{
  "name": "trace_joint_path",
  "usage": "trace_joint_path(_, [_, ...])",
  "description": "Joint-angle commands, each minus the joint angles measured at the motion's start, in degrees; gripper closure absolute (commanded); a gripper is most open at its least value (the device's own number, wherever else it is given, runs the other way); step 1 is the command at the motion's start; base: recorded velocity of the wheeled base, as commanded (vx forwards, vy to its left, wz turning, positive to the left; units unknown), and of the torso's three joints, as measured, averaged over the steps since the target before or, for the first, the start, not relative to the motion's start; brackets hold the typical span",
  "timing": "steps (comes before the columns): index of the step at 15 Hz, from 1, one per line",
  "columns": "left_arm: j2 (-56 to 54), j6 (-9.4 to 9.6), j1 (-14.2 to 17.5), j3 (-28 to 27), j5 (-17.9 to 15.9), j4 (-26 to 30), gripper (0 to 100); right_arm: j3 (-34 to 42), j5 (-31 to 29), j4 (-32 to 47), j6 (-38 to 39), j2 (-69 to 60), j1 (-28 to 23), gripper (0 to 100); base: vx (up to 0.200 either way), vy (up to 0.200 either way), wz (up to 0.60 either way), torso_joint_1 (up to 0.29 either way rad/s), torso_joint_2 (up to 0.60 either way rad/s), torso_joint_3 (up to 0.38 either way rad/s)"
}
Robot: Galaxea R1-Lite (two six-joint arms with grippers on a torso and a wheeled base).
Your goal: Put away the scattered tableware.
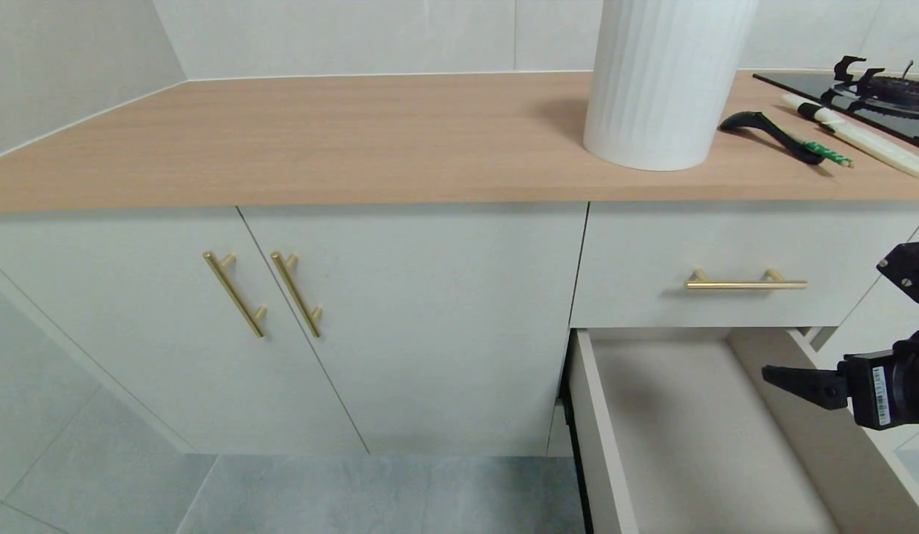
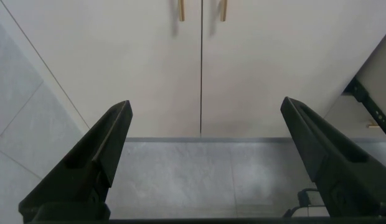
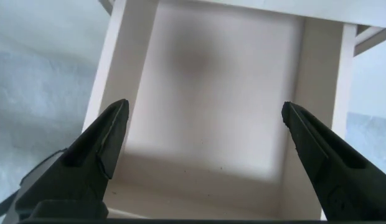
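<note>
**Tableware, two pieces, both on the wooden surface (image 1: 355, 141), toward 2 o'clock in the head view.**

1. Black spoon (image 1: 774, 135): glossy, with a curved handle, lying flat. It lay at 3 o'clock of the white ribbed container (image 1: 663, 81), near it but apart. A short green striped piece (image 1: 834, 155) lay at the spoon's 4 o'clock end. Whether the two were joined could not be told.
2. White knife (image 1: 867, 141): long and cream-white, with a black band near one end. It lay on a slant just at 3 o'clock of the spoon, along the near edge of the black stove (image 1: 882, 96).

**Storage.**

3. Lower drawer (image 1: 596, 423): stood open, pale inside, at 5 o'clock in the head view. It sat directly under a closed drawer with a brass handle (image 1: 746, 282).
4. Cupboard doors (image 1: 414, 326): shut, at 9 o'clock of the drawers, each with a slanted brass handle.

**Grippers.**

5. Right gripper (image 3: 204, 106): hung over the open drawer, toward its 3 o'clock side. Its fingers were spread wide with nothing between them.
6. Left gripper (image 2: 205, 104): faced the cupboard doors and the grey floor (image 2: 193, 174). Its fingers were spread wide and held nothing.
</note>
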Motion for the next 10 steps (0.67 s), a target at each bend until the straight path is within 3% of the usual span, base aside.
trace_joint_path(1, [0.07, 0.02, 0.02, 0.0, 0.01, -0.04, 0, 0.03, 0.01, -0.1, -0.23, -0.05, 0.01, 0, 0.0, 0.0, 0.0, 0.115, -0.27, -0.286])
trace_joint_path(7, [0.07, 0.02, 0.02, 0.0, 0.01, -0.04, 0, 0.38, -0.26, -0.1, -0.32, -0.05, 0.01, 0, 0.0, 0.0, 0.0, 0.176, -0.52, -0.289])
trace_joint_path(10, [0.07, 0.02, 0.02, 0.0, 0.01, -0.04, 0, -1.81, -0.43, -0.1, -3.13, -0.93, 0.01, 0, 0.0, 0.0, 0.0, 0.069, -0.17, -0.103])
